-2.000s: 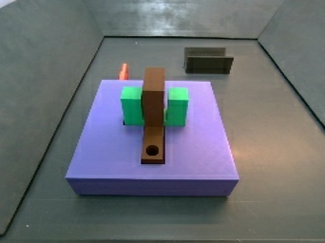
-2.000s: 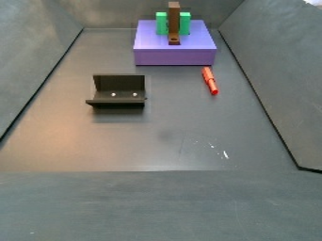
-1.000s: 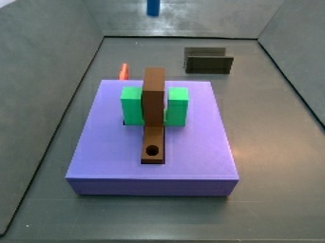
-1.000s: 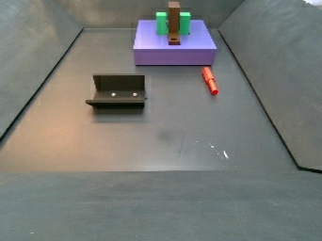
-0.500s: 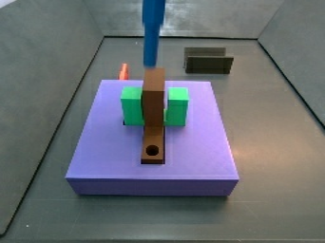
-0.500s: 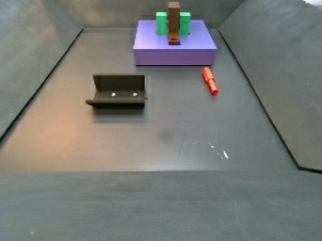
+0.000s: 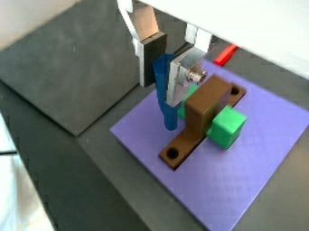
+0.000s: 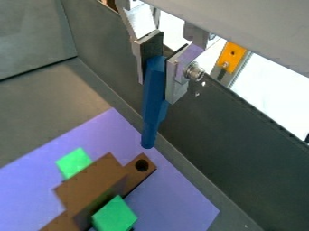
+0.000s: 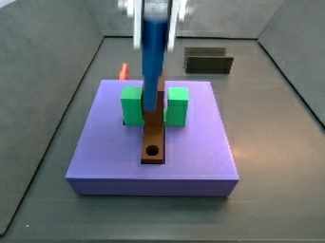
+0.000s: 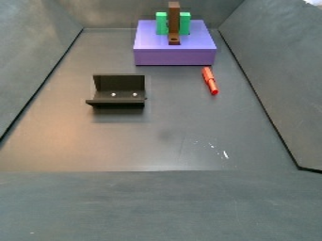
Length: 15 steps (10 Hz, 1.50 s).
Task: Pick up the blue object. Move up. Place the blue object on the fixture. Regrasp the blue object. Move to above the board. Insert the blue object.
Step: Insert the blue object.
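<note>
Bare test rig or simulated lab: grey walled floor (image 10: 176,132), dark fixture (image 10: 119,92), hand (image 9: 154,14) overhead.

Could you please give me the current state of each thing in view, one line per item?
gripper: shut on the blue object, above the board.
blue object: held upright, tip above the board, not yet in the hole.
board: hole in the brown strip empty.
fixture: empty.
red piece: lying on the floor beside the board.

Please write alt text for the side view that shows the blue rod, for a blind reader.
A gripper holds a slim bright-blue rod upright over a large lavender slab. The slab bears a brown strip with a round hole between two green blocks.
</note>
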Tool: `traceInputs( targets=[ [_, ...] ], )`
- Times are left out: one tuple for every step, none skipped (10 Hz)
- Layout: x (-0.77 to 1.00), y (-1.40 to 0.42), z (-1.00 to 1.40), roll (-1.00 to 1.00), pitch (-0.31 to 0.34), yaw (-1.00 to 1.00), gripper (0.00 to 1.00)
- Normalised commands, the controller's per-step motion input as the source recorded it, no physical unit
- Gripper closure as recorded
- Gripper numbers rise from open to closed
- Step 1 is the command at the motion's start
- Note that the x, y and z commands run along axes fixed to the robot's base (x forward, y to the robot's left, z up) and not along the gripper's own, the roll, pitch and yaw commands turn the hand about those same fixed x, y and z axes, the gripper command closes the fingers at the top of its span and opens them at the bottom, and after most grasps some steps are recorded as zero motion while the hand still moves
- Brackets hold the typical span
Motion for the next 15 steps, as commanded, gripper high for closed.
traceInputs(
  targets=[
    [0.02, -0.22, -0.41, 0.2, -0.029, 0.04, 1.0],
    [0.01, -0.05, -0.46, 0.22, -0.057, 0.04, 1.0],
    [0.0, -0.04, -0.5, 0.2, -0.1, 0.04, 1.0],
    [0.0, -0.02, -0.45, 0.07, -0.101, 0.02, 1.0],
    [0.0, -0.04, -0.37, 0.0, -0.086, 0.0, 1.0],
    [0.0, -0.07, -0.3, 0.0, -0.076, 0.03, 1.0],
    [0.0, -0.04, -0.24, -0.01, -0.073, 0.01, 1.0],
    [0.03, -0.02, -0.19, -0.02, -0.059, 0.01, 1.0],
    [0.08, 0.0, -0.22, 0.0, -0.056, 0.04, 1.0],
    [0.07, 0.01, -0.21, 0.01, -0.039, 0.05, 1.0],
    [0.07, 0.02, -0.11, 0.0, -0.011, 0.09, 1.0],
    [0.0, 0.01, -0.12, 0.0, -0.02, 0.05, 1.0],
    [0.0, 0.01, -0.15, 0.01, -0.024, 0.0, 1.0],
    [0.0, 0.02, -0.16, 0.03, -0.026, 0.0, 1.0],
    [0.0, 0.0, -0.19, 0.0, -0.034, 0.01, 1.0]
  ],
)
